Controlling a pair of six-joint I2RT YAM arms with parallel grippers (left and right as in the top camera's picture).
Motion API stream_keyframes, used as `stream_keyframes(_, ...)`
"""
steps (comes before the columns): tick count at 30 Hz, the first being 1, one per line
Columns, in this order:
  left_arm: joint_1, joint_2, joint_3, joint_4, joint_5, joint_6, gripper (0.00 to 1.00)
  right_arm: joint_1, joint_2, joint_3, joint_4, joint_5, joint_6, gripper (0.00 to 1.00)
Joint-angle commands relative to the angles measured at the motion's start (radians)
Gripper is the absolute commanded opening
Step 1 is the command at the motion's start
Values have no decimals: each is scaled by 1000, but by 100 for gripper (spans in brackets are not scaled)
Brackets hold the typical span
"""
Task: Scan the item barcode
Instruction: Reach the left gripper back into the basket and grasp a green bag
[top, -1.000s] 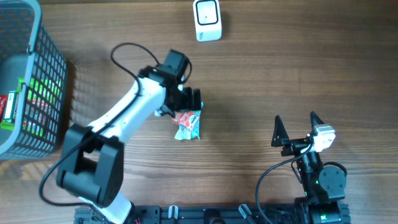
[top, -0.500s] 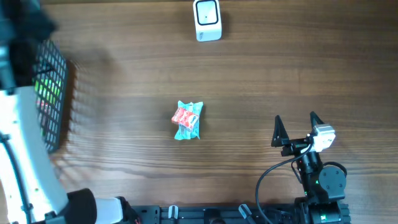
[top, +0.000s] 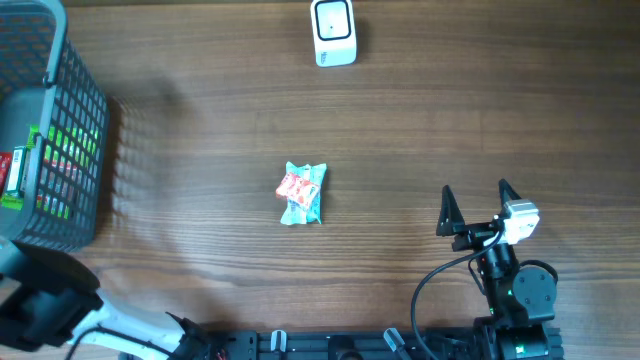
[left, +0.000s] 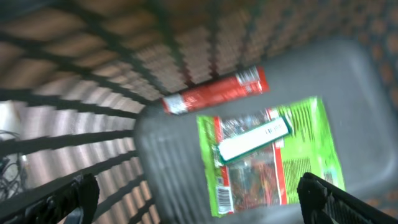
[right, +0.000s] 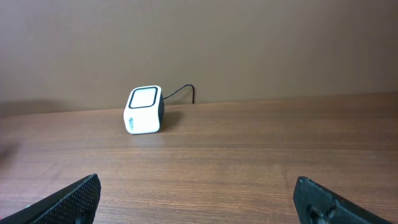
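A small teal and red packet (top: 302, 193) lies on the wooden table near the middle. The white barcode scanner (top: 333, 32) stands at the far edge, also in the right wrist view (right: 144, 109). My left gripper (left: 196, 199) is open and looks down into the grey basket (left: 168, 143), above a green packet (left: 273, 155) with a barcode and a red packet (left: 214, 92). In the overhead view only part of the left arm (top: 40, 310) shows. My right gripper (top: 473, 210) stands open at the front right with nothing between its fingers.
The grey mesh basket (top: 60, 120) occupies the left edge of the table, with the green packet (top: 70, 150) and a red one (top: 15, 170) inside. A cable runs from the scanner along the far wall.
The left arm has swung from the teal packet at the table's middle to the left, over the basket. The packet stays on the table. The right arm has not moved.
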Motion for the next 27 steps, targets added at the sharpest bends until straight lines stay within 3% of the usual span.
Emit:
stream_keyframes(1, -2, 97, -42, 47, 188, 220, 100, -3, -5, -1, 3, 9, -18, 100)
stream_keyframes(9, -1, 296, -42, 152, 197, 422, 100, -3, -5, -1, 3, 9, -18, 100)
stream_keyframes(13, -1, 382, -42, 179, 353, 589, 100, -3, -5, -1, 3, 9, -18, 100)
stream_keyframes(20, -2, 474, -42, 180, 413, 628, 100, -3, -5, -1, 3, 9, -19, 100)
stream_keyframes(21, -2, 474, -42, 176, 414, 628, 96, -3, -5, -1, 3, 9, -18, 100)
stream_keyframes(24, -2, 474, -42, 136, 447, 628, 61, -3, -5, -1, 3, 9, -18, 100)
stream_keyframes(25, -2, 474, -42, 122, 467, 628, 58, -3, -5, -1, 3, 9, -18, 100)
stream_keyframes(27, -2, 474, -42, 104, 488, 560, 71, -3, -5, -1, 3, 9, -18, 100)
